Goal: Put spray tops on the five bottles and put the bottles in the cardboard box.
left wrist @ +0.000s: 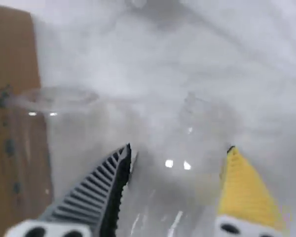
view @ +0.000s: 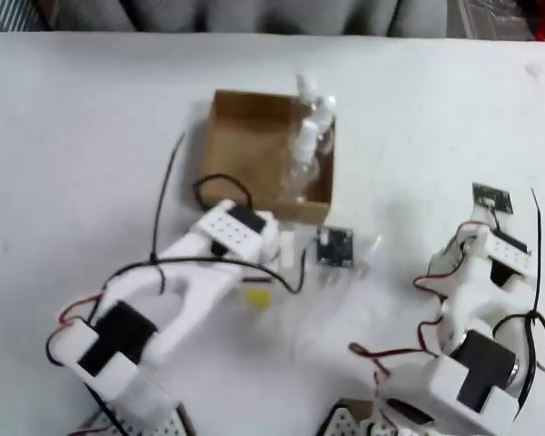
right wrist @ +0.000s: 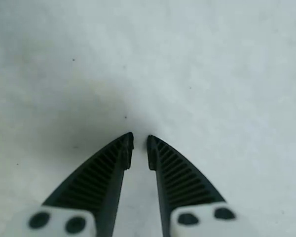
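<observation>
Bottle [left wrist: 188, 129] lies between spread fingers [left wrist: 106, 185] of left hand [left wrist: 179, 148] — beside box [left wrist: 10, 123].

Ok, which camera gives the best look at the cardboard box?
The high view: the whole cardboard box sits open from above, with clear bottles along one side. The left wrist view catches a blurred strip of its brown side; the right wrist view faces the table.

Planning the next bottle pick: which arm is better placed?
Left. The left gripper, open, frames a clear bottle beside the cardboard box; the right gripper sits shut over the table, away from it.
</observation>
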Action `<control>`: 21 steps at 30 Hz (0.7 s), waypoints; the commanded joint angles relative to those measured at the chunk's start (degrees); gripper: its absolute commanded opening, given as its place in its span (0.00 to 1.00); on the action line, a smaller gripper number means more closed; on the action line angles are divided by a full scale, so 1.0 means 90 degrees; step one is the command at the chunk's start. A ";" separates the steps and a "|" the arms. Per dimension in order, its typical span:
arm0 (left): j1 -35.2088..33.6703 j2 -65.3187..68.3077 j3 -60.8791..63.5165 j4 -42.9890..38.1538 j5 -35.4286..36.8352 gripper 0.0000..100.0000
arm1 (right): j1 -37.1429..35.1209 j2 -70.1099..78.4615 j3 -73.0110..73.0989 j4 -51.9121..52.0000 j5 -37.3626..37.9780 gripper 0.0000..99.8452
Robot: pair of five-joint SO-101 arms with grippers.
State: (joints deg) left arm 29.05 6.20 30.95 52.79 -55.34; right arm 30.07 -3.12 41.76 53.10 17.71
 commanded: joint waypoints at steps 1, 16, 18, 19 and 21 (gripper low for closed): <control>-0.0132 -0.0024 -0.0371 -0.0147 0.0117 0.13 | -0.0132 0.0015 -0.0234 0.0034 0.0059 0.02; 0.0083 -0.0063 -0.0410 0.1172 0.2120 0.07 | -0.0122 0.0024 -0.0234 0.0024 0.0039 0.02; -0.0142 -0.0063 -0.0400 0.1143 0.2735 0.11 | -0.0122 0.0024 -0.0234 0.0024 0.0039 0.02; -0.0278 -0.0063 -0.0420 0.1123 0.3018 0.13 | -0.0132 0.0024 -0.0234 0.0024 0.0049 0.02; -0.0493 -0.0112 -0.0459 0.1094 0.3614 0.20 | -0.0132 0.0024 -0.0234 0.0024 0.0049 0.02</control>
State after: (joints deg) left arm 28.53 6.46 29.89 62.11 -33.27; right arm 30.07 -3.12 41.76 53.10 17.71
